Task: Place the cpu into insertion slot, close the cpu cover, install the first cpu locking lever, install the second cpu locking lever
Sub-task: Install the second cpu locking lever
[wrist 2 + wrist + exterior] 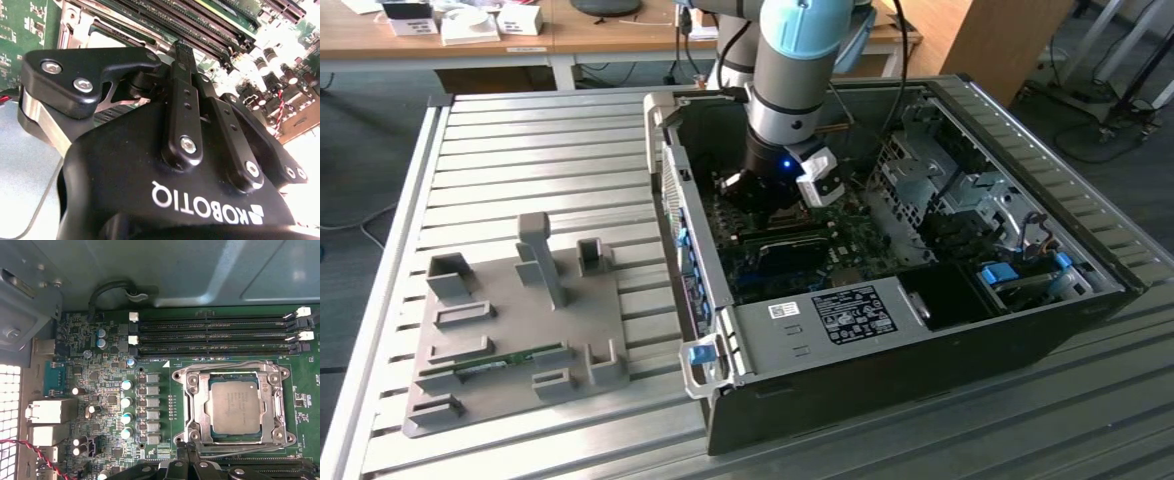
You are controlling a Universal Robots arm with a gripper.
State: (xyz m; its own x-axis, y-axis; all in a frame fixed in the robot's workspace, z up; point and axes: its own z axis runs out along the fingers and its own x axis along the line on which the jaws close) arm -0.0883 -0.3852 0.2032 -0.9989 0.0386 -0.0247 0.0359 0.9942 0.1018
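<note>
Exterior view first: we have our arm [787, 80] reaching down into the open case [1014, 130] at the centre of the frame, with the gripper [767, 195] low over the motherboard [781, 255]. On the first wrist view, the cpu [235, 406] sits flat in its socket at the lower right of the frame, squarely inside the window of the cover [192, 410], which lies down around it. Thin wire levers [227, 365] run along the socket's edges; whether each is hooked under its tab we cannot tell. Our fingers [187, 460] appear at the bottom edge of that frame, just below the socket. On the second wrist view the two fingertips [181, 50] seem drawn close together at the upper centre with nothing between them, so we judge the claw nearly or fully closed and empty. From this we judge the chip placed and the cover closed, with the lever work in hand. To do it well we would press a lever with the closed tips near its free end, push down and sideways under the tab, and keep clear of the memory slots [215, 335] above the socket.
</note>
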